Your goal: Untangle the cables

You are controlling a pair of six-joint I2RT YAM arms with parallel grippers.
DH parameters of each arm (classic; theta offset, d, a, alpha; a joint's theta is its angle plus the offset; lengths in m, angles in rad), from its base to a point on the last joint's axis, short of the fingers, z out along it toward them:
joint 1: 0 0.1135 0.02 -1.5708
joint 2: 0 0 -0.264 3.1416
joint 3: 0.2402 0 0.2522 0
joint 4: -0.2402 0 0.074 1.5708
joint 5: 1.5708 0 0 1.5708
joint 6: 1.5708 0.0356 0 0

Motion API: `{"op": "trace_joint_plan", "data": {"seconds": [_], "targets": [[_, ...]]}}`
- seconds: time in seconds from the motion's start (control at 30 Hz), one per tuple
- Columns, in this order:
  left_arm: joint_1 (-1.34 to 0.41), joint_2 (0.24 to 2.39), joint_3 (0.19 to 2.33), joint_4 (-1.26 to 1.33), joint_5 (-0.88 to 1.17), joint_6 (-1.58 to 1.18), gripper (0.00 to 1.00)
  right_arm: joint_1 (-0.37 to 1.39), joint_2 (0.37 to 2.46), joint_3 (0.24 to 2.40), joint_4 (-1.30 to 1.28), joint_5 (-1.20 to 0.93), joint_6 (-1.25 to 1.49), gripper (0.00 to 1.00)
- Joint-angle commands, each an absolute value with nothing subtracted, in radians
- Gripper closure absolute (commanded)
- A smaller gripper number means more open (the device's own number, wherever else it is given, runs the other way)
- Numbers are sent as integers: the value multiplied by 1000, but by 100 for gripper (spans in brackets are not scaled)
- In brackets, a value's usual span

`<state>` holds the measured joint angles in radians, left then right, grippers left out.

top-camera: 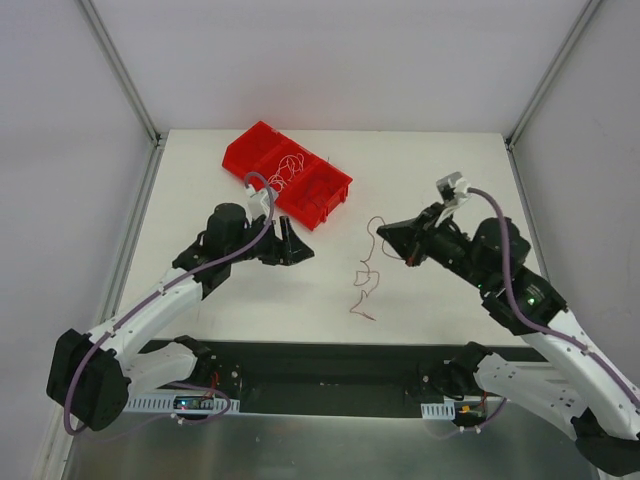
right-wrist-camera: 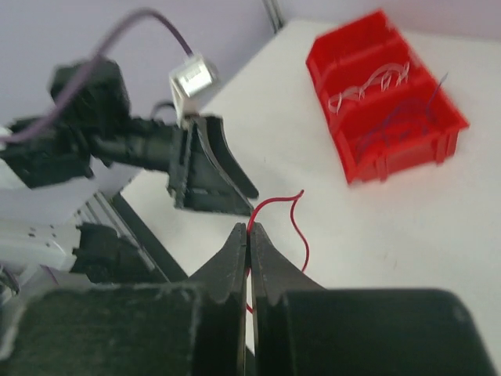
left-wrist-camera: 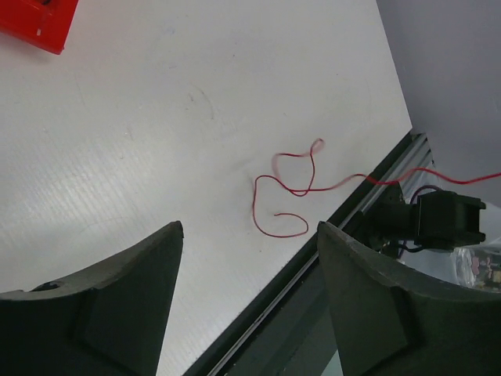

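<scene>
Right gripper [right-wrist-camera: 249,231] has its jaws pressed together on one end of the red cable [right-wrist-camera: 275,200] (the wrist view shows the strand coming straight out from between the tips). The rest of that cable trails off curly over the white table [top-camera: 450,160]. Left gripper [left-wrist-camera: 249,229] has its jaws apart with nothing between them, hovering above the table just off the near corner of the red bin [top-camera: 325,205]. Key relation: in the top view the red cable lies between the two grippers. Its long axis runs roughly far-to-near, from the right gripper's tips down toward the table's near edge, with a few loose bends along the way. So the free end lies to the left gripper's right and a bit nearer the bases — ahead of its open jaws in its own wrist view, apart from them and not touching. The right arm is the nearer one and already has it; the left would have to reach across to catch the loose part. More whitish cables [top-camera: 285,168] sit bunched in the bin compartments, with what looks like purple mixed in — can't tell how knotted they are. Judgement: one strand is out and most of the untangling is left to do.
</scene>
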<state>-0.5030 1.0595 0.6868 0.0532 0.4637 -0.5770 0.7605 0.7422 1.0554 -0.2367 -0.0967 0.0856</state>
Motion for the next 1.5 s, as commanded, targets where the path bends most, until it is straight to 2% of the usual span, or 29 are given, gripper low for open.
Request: {"op": "trace_joint_plan", "data": {"seconds": [0.0,0.3,0.5,0.8,0.87,1.0,1.07,1.13,1.33,1.47], "targets": [[-503,1040,742,-31,469,-531,29,758,742,930,-190,-185,165,100],[-503,1101,758,-38,497,-532,25,759,937,689,56,-264,356,100],[-506,1161,749,-35,557,-537,23,758,1156,693,148,-264,412,100],[-506,1106,703,-41,491,-520,21,794,1445,707,393,-339,617,97],[-506,1097,700,-58,471,-511,21,808,1474,713,390,-327,614,90],[-508,1109,701,-78,469,-491,18,804,1467,716,358,-327,565,63],[-508,1133,709,-84,483,-488,10,793,1421,727,277,-296,510,50],[-514,1163,721,-103,474,-483,7,769,1355,730,172,-258,445,40],[-646,1281,836,-245,283,-410,1,583,1064,651,-36,-212,269,31],[-748,1390,943,-365,149,-368,1,422,896,589,-139,-193,141,27]]}}
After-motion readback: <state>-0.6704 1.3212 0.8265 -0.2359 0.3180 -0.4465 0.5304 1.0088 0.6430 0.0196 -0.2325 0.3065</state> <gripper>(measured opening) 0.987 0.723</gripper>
